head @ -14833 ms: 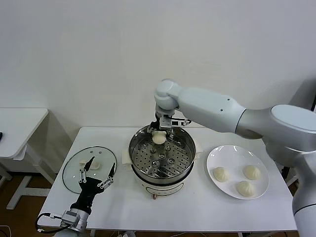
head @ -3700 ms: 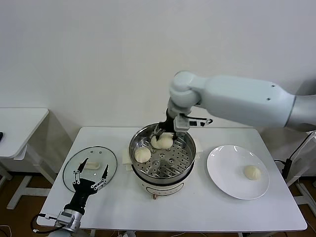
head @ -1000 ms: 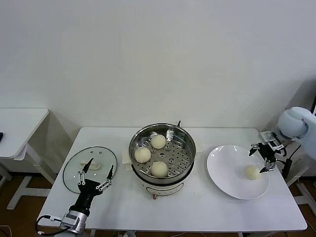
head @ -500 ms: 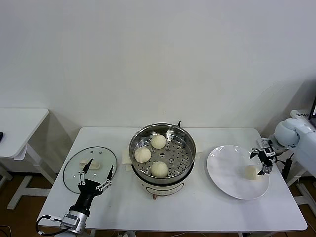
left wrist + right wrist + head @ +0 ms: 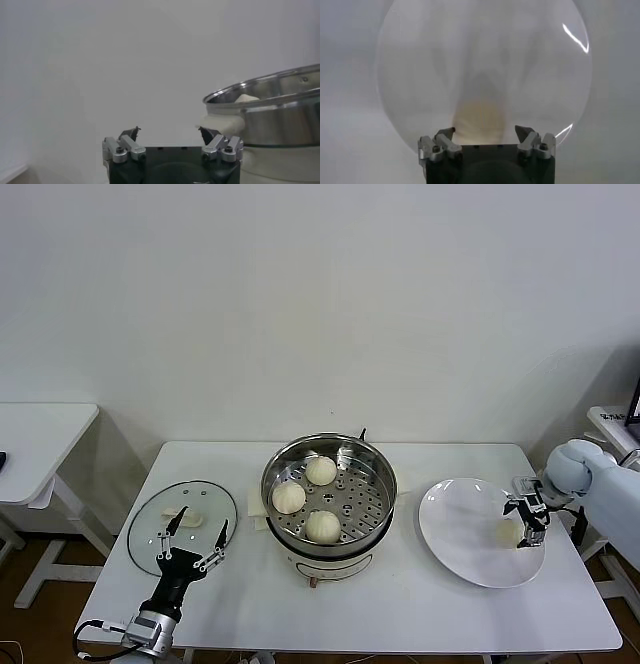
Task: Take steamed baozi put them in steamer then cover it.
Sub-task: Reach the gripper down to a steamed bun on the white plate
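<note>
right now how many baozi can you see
4: three baozi in the steamer, at the back, the left and the front; one on the white plate, between the open right pincer's fingers.

Three off-white baozi in uncovered steel steamer; fourth baozi outside

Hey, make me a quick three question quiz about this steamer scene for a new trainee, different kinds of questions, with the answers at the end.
1. How many baozi lie in the steamer?
2. True or false: the glass lid already covers the steamer.
3. Which gripper is at the last baozi on the white plate: A left gripper, B right gripper?

Key:
1. Three.
2. False: it lies on the table to the robot's left of the steamer, and the open left gripper is over it.
3. B, open beside the baozi.
</note>
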{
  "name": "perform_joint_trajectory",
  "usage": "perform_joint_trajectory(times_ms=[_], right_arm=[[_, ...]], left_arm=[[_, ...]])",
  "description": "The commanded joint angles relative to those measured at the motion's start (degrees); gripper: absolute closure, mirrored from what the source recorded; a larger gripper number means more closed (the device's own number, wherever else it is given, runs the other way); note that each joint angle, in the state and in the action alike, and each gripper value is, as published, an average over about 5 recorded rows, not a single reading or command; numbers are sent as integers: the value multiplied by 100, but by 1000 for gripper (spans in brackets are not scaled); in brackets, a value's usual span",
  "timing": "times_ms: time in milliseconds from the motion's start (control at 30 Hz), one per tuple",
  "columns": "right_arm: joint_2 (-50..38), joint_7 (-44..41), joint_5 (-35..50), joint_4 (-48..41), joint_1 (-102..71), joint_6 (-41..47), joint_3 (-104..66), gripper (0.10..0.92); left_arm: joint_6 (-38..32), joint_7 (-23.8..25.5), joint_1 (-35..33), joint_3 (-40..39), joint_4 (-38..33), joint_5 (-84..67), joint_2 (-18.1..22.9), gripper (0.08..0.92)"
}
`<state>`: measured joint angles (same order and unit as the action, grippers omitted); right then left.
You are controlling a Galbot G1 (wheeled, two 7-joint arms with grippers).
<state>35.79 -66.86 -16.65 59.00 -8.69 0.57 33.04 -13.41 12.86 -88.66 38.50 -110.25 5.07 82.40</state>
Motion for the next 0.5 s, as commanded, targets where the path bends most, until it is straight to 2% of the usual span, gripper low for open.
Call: perform_joint_trajectory(times_ms=[33,267,500], right_arm=[[138,40,-176,-166,-210,-13,-201,203],[180,0,-185,-189,-206,-15,-224,211],[152,-38,-145,-137,-187,-16,-223,307]], left_arm=[[-1,-5,14,-16,21,11,5,177],[-3,-7,22,5,34,13,5,177],[-1,-16,40,-16,42,13,17,177]])
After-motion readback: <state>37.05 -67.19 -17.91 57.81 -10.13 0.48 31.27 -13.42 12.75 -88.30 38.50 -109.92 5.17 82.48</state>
